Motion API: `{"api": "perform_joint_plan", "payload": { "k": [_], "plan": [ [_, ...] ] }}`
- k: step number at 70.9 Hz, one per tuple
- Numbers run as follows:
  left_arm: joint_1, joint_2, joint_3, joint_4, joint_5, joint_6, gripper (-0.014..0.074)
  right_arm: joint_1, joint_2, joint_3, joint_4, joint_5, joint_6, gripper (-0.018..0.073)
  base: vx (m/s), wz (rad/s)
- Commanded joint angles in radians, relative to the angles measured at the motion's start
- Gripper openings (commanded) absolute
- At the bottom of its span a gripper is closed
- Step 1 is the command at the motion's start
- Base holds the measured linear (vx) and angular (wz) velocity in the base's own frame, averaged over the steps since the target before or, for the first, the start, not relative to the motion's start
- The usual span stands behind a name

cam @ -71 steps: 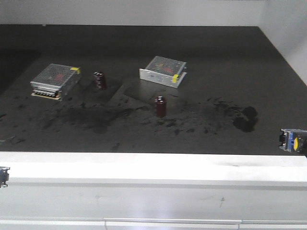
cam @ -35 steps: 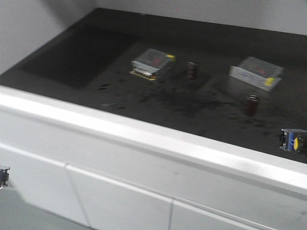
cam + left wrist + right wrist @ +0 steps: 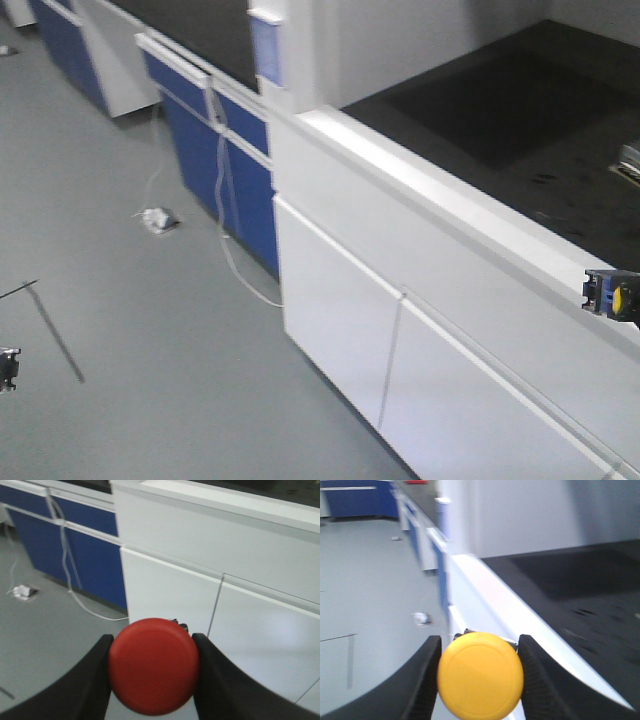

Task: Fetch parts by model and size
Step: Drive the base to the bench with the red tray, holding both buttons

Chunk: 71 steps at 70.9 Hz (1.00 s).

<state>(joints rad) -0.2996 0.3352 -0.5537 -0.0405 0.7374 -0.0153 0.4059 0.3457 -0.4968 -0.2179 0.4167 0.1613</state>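
Observation:
In the left wrist view my left gripper [image 3: 154, 672] is shut on the red push-button switch [image 3: 154, 666]; its round red cap fills the space between the black fingers [image 3: 87, 680]. In the right wrist view my right gripper [image 3: 480, 677] is shut on the yellow push-button switch [image 3: 480, 675], its cap facing the camera. In the front view the yellow switch [image 3: 612, 295] shows at the right edge on its dark base with blue trim. A small dark piece of the other switch [image 3: 8, 368] shows at the left edge. Both are held in the air beside the bench.
A white lab bench [image 3: 420, 300] with a dark worktop [image 3: 520, 130] runs along the right. Blue cabinets [image 3: 205, 130] stand farther back on the left. A white cable [image 3: 230, 250] and a small white object [image 3: 158, 218] lie on the grey floor [image 3: 120, 380].
The whole view has swung left, away from the worktop with the metal boxes and capacitors, to the bench front and floor. Both switches stay held at the same places in the frame.

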Motion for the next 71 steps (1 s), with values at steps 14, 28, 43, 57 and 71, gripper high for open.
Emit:
{"api": "perform_joint_plan", "payload": {
  "k": [14,28,43,57,71],
  "plan": [
    [-0.003,0.007,-0.027,-0.007,-0.079,-0.001,-0.0007,-0.001,0.009,-0.027,-0.017,-0.080,-0.013,-0.0002,-0.08,1.10],
    [-0.002,0.007,-0.027,-0.007,-0.078,-0.001,-0.0007,-0.001,0.009,-0.027,-0.017,-0.080,-0.013,-0.0002,-0.05,1.12],
    [0.002,0.007,-0.027,-0.008,-0.058,-0.001,-0.0007,-0.001,0.009,-0.027,-0.017,-0.080,-0.013,-0.0002,0.02,0.71],
    [0.002,0.007,-0.027,-0.007,-0.040,-0.001,-0.0007,-0.001,0.009,-0.027,-0.017,-0.080,-0.013,-0.0002,0.13,0.21],
    [0.002,0.007,-0.027,-0.007,-0.040,-0.001,-0.0007,-0.001,0.009,-0.027,-0.017,-0.080,-0.013,-0.0002,0.25,0.05]
  ]
}}
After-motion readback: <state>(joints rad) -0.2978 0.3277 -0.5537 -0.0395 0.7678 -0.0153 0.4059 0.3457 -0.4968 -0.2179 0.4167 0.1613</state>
